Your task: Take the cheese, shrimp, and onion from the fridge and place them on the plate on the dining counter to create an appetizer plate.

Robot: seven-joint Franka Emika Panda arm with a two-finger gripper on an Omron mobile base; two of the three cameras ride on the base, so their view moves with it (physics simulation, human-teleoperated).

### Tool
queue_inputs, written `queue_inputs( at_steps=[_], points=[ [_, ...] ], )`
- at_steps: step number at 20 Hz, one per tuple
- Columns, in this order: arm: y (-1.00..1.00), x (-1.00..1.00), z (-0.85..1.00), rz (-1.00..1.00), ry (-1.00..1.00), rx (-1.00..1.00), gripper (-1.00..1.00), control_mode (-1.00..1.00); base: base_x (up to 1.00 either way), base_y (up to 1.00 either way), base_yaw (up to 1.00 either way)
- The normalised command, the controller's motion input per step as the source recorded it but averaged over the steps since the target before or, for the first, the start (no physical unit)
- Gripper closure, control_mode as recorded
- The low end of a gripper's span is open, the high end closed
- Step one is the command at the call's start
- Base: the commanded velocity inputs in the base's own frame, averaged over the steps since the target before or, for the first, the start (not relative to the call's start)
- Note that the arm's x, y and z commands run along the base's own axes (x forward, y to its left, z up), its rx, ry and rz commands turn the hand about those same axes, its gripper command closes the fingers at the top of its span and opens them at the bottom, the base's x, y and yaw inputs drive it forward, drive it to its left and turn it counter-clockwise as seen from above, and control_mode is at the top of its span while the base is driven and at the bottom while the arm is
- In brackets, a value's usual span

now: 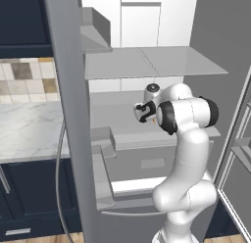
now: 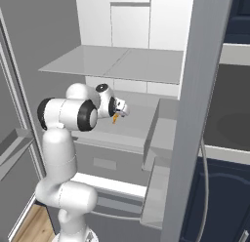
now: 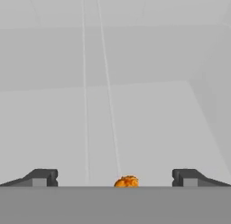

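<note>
The fridge (image 1: 147,65) stands open, and my arm reaches in over its middle shelf (image 2: 136,121). My gripper (image 3: 115,177) is open, its two dark fingertips (image 3: 43,177) wide apart above the pale shelf. A small bumpy orange piece, the shrimp (image 3: 126,181), lies on the shelf between the fingertips, touching neither. The base views show the same orange piece (image 1: 155,120) (image 2: 114,119) just under the hand (image 1: 145,112) (image 2: 118,108). Cheese, onion, plate and dining counter are out of view.
A glass shelf (image 2: 112,63) hangs close above the hand. Grey drawers (image 1: 147,163) sit below the shelf. The open door (image 1: 68,114) with its bins (image 1: 103,154) stands left of the arm; the other door edge (image 2: 195,114) lies to the right. A marble counter (image 1: 29,129) lies beyond.
</note>
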Motion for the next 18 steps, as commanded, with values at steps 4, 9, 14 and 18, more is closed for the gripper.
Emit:
queue_inputs(
  at_steps=[4,9,14,18],
  points=[
    [-0.3,-0.4,-0.72,0.0,0.0,0.0,-1.0,-1.0,0.0,0.0,0.0],
    [-0.21,-0.74,-0.8,0.0,0.0,0.0,-1.0,-1.0,0.0,0.0,0.0],
    [-0.21,-0.75,-0.71,0.0,-0.01,0.0,-1.0,-1.0,0.0,0.0,0.0],
    [-0.09,-0.13,-0.63,0.0,0.0,0.0,-1.0,-1.0,0.0,0.0,0.0]
  ],
)
